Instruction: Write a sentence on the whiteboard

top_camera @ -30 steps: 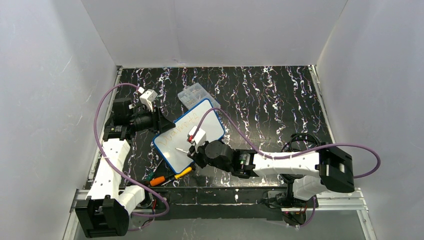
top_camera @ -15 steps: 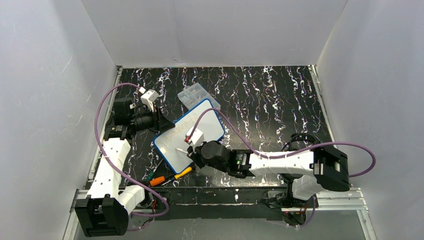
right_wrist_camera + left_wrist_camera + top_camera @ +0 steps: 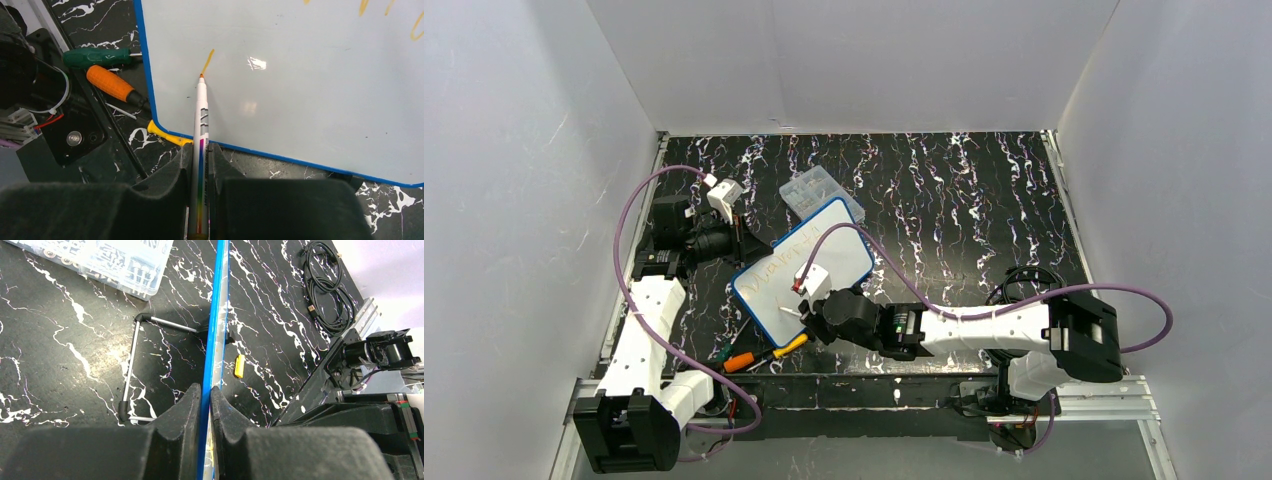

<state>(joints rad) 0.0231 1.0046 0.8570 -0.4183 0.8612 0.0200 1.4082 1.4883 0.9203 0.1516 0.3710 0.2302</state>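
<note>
White walls box in a marbled surface (image 3: 944, 200); from above, the whiteboard (image 3: 829, 250) sits mid-left, the sentence (image 3: 776, 268) too small to read. Left wrist: the left gripper (image 3: 206, 390) pinches its blue rim. It looks light, stiff, probably slippery, so an edge hold suits. Right wrist: the right gripper (image 3: 200, 150) clamps a marker (image 3: 201, 107), tip on the board; most lettering is cut off.

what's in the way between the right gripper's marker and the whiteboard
Nothing visible. The marker, held in the right gripper, has its tip on the whiteboard, at the end of a short orange stroke.
</note>
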